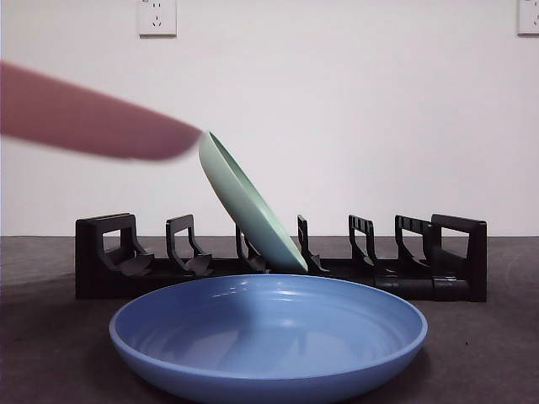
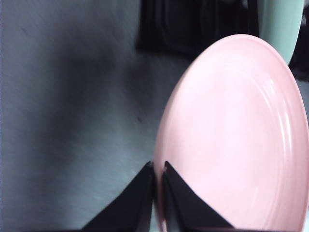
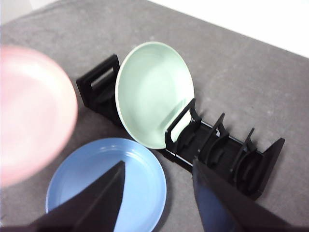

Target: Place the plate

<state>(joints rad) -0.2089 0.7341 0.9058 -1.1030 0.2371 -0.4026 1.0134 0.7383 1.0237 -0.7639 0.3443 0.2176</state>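
Note:
My left gripper point(image 2: 157, 169) is shut on the rim of a pink plate point(image 2: 236, 140) and holds it in the air. The plate shows blurred in the front view point(image 1: 93, 114), nearly edge-on, above the left end of the black dish rack point(image 1: 278, 261), and in the right wrist view point(image 3: 31, 113). A green plate point(image 1: 248, 206) leans in a middle slot of the rack and also shows in the right wrist view point(image 3: 154, 92). My right gripper point(image 3: 157, 193) is open and empty, high above the table.
A blue plate point(image 1: 269, 337) lies flat on the table in front of the rack, and it also shows in the right wrist view point(image 3: 106, 179). The rack point(image 3: 227, 154) has free slots on both sides of the green plate.

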